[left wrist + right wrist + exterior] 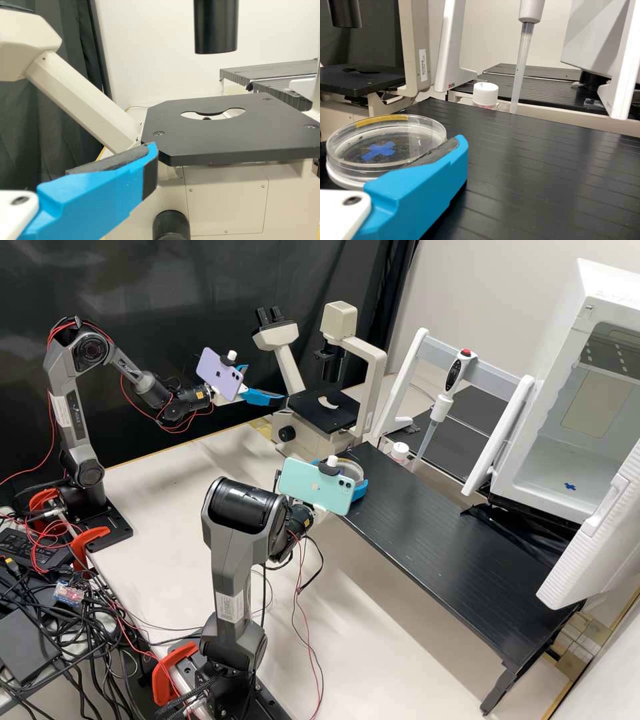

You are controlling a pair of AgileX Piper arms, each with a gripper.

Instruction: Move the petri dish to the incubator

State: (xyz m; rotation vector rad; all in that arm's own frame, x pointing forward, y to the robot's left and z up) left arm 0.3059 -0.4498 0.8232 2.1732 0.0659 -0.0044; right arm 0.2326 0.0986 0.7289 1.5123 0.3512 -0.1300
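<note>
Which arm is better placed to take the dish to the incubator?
Right, I'd judge: the right gripper holds the petri dish, nearer the incubator; the left gripper is by the microscope.

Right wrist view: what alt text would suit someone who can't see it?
A clear, round petri dish showing a blue cross is held against a bright blue gripper finger, by a black grooved platform. Behind are a white-capped bottle and a translucent pipette tip.

A lab, with microscope [327, 407] and pipette [442, 407]
</note>
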